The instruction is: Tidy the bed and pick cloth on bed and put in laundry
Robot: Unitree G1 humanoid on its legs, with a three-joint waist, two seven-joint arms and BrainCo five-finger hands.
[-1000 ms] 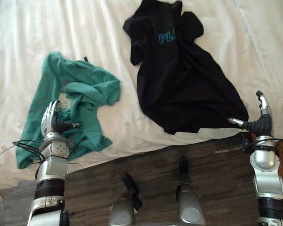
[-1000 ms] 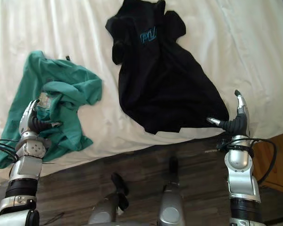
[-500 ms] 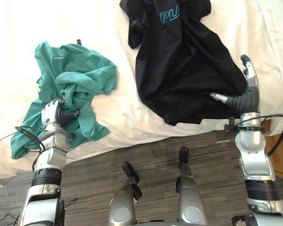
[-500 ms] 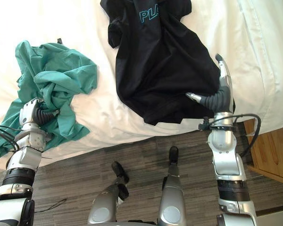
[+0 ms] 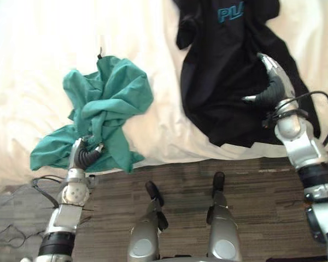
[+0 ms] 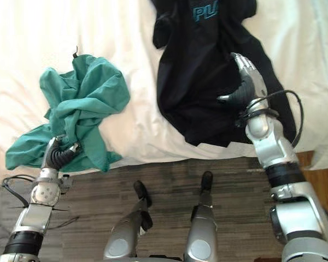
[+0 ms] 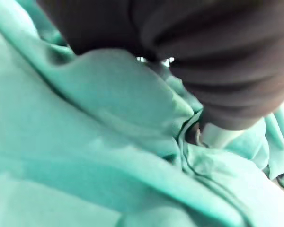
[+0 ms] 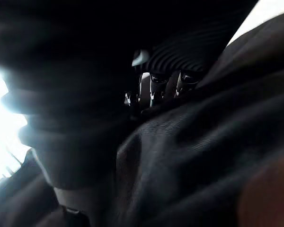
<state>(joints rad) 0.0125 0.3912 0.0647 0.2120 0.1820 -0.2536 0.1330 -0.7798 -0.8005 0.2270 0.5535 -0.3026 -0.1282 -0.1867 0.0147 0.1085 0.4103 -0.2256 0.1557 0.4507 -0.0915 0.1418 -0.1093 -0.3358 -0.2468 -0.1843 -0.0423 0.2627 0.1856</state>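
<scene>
**Left wrist: hand buried in green cloth**

The hand's [image 7: 217, 61] dark ribbed cover sits right on top of the green cloth [image 7: 109, 156], touching it. The cloth is bunched in thick folds and creases that run up under the cover. One silver finger [image 7: 218, 136] pokes out below the cover, pressed into a fold. The rest of the fingers are hidden by the cloth and cover.

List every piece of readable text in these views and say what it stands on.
On the black shirt: teal lettering across the chest, partly lost in folds, not readable as a whole word.
On the teal shirt: no print to be seen.
Nothing else carries text.
</scene>
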